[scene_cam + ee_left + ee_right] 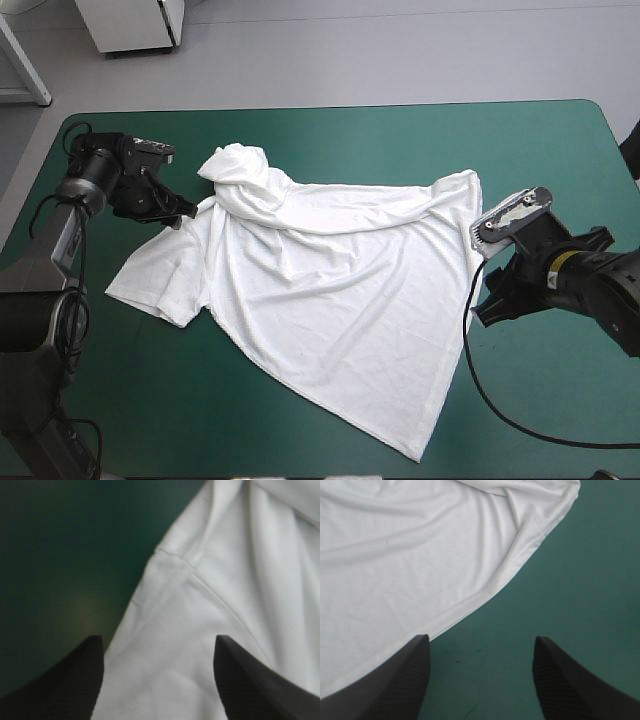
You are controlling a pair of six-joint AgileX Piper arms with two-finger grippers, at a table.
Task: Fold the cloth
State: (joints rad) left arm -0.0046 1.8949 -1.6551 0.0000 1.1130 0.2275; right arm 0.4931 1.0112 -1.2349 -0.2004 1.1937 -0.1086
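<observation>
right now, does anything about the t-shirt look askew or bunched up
Yes. The T-shirt lies at a slant on the teal-green cover and is not fully flat. Its far-left end is bunched into a folded-over lump, and long creases run across the body. Nothing looks torn or spilled.

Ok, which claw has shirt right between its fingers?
The left gripper: T-shirt fills the gap between its open fingers. The right gripper has mostly teal-green cover there.
</observation>
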